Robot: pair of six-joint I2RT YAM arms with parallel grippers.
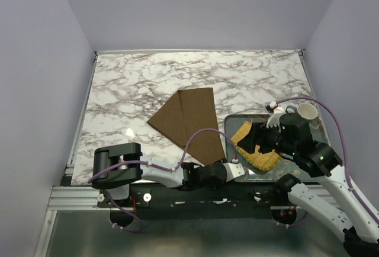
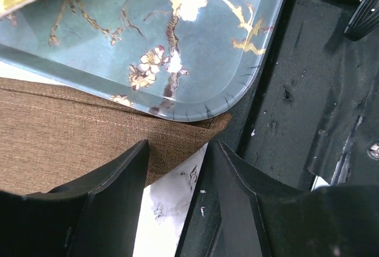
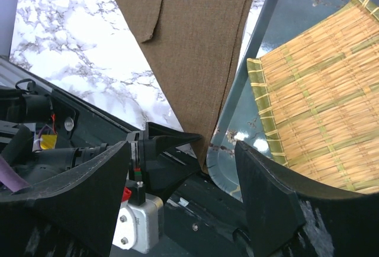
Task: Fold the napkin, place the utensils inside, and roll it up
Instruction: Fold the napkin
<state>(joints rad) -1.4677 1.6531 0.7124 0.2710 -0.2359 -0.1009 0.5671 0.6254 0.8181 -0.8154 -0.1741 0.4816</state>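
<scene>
Left gripper (image 2: 177,192) sits closest, jaws roughly half spread and pinching nothing, parked right at the near corner of the dark brown folded cloth napkin (image 2: 71,138). That corner pokes toward the arms and looks tucked just under the rounded corner of the teal floral tray (image 2: 177,44). Napkin's long axis runs from that tip away across the marble bench (image 1: 130,85), leaning a bit left. So the left arm is clearly nearer imo. Right gripper (image 3: 182,150) hangs over the tray by the yellow woven bamboo mat (image 3: 320,103), jaws spread wide, empty. Can't spot the fork anywhere.
</scene>
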